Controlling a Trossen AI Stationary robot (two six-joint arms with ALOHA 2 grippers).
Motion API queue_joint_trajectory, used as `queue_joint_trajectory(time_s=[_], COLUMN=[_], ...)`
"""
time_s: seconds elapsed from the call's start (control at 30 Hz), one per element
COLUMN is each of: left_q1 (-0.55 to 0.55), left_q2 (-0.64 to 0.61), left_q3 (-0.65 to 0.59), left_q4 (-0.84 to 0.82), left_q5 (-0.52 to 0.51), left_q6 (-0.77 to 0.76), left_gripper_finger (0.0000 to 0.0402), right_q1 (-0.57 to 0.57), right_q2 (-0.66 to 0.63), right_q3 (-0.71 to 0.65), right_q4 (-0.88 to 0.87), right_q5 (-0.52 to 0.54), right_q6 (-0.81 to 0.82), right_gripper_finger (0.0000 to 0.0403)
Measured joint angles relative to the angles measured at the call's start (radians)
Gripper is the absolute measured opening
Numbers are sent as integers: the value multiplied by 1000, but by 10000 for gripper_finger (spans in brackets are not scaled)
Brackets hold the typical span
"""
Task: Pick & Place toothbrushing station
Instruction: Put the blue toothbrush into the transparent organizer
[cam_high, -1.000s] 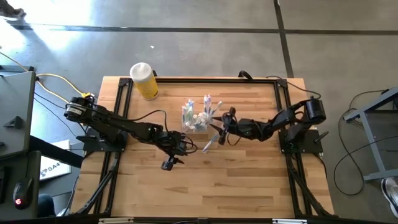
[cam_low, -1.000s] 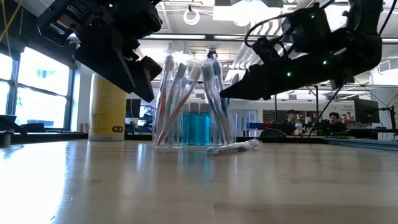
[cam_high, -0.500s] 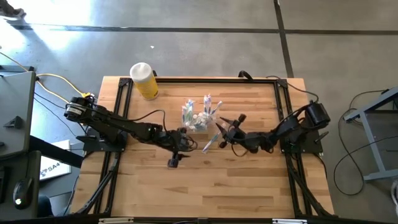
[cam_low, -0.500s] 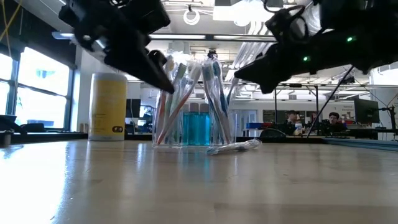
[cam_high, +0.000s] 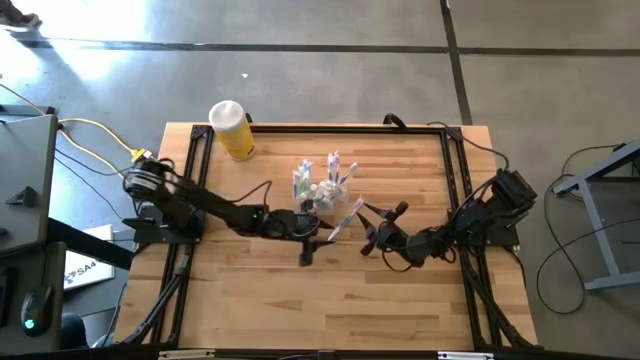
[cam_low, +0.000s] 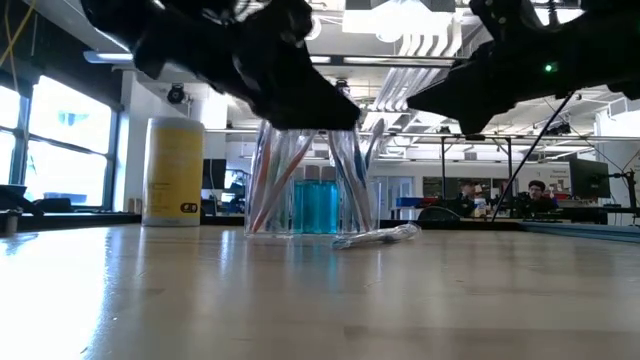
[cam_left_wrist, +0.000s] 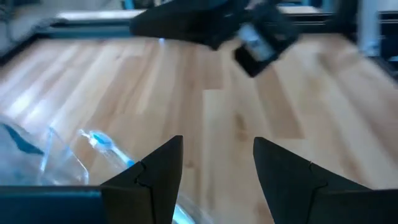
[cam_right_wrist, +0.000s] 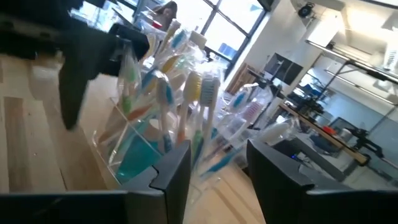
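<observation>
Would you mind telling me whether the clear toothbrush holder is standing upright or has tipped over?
Upright. In the low view the clear holder stands flat on the table, brushes rising from it; one wrapped toothbrush lies flat beside it.

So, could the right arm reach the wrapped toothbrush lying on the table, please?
Probably yes. The toothbrush lies flat beside the holder, on the right gripper's side, with bare table between. That gripper is open and empty. The left gripper hovers close by, though.
</observation>
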Motion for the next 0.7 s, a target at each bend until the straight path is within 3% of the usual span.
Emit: queue_joint_trajectory(time_s=[0.2,0.33,0.47,0.7], left_q1=[6,5,5,-2], left_q2=[159,234,261,262], left_q3=[78,147,226,345], left_q4=[62,-6,-168,-469], left_q5=[-113,-208,-291,-540], left_q6=[4,-26,-37,12], left_gripper_finger=[190,190,190,190], right_q1=[51,90,132,166], right_q2=[0,0,0,0], right_q3=[0,0,0,0], right_q4=[-2,-2,-3,-3], right_q5=[72,89,129,149], right_q6=[-10,-14,-36,-36], right_gripper_finger=[149,149,149,149])
